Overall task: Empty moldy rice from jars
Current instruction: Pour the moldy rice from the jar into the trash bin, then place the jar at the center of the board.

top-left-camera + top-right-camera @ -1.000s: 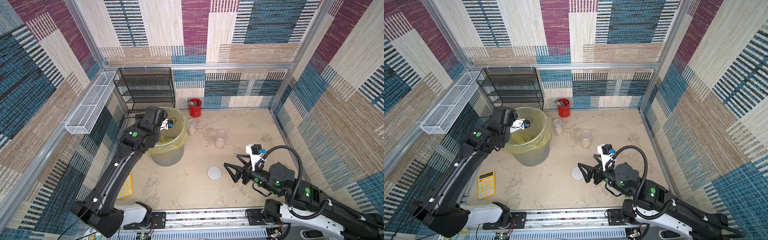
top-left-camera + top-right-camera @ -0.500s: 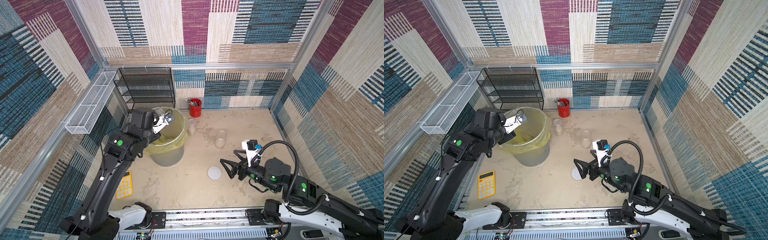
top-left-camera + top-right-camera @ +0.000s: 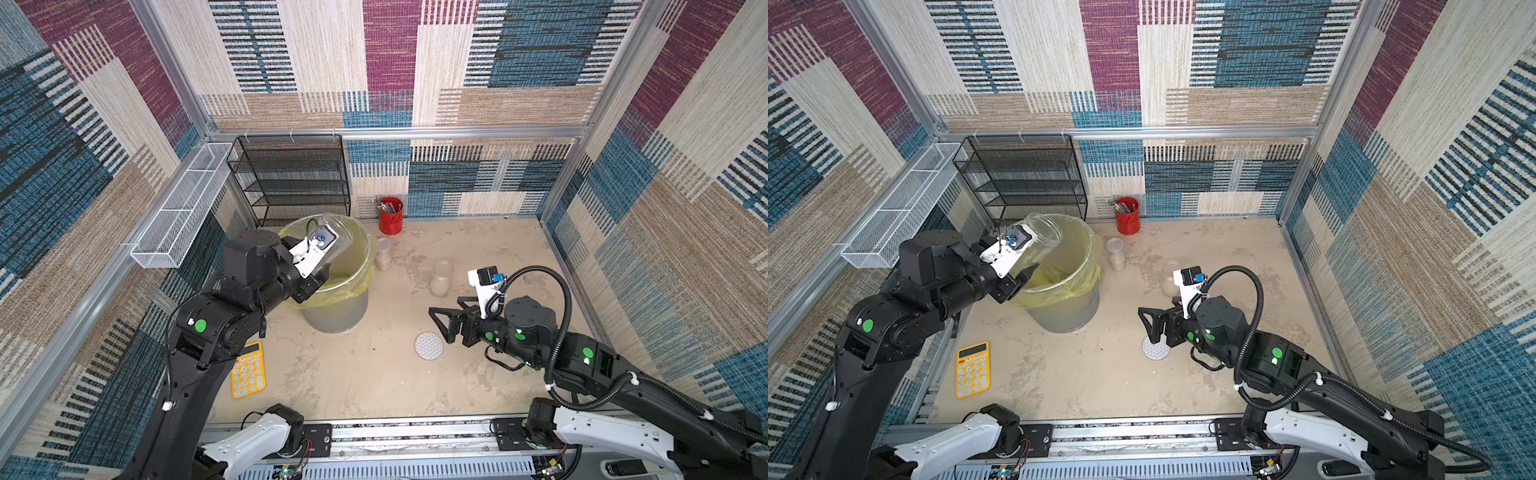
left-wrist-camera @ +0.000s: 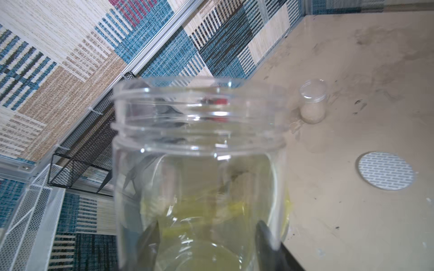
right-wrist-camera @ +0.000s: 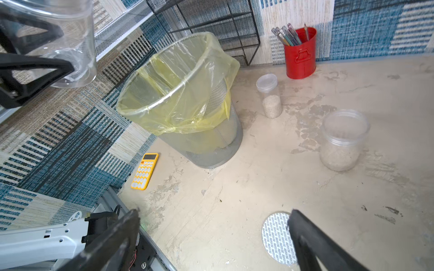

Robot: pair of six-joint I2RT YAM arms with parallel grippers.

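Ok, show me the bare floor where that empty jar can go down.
Widest bare patch: floor bordered by the calculator, the bin, the round disc and the front rail. Another lies back right, between the wide jar and the side wall. Crowded: the strip among bin, narrow jar and red cup; the right gripper hangs open near the disc.

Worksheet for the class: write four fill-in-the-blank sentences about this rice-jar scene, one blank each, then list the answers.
1. The left gripper holds a large clear jar that is completely ____.
2. The bin is lined with a ____ bag.
3. The narrow jar and the wide jar each contain ____.
4. The right gripper has its jaws ____.
Answers: empty; yellow; rice; open.
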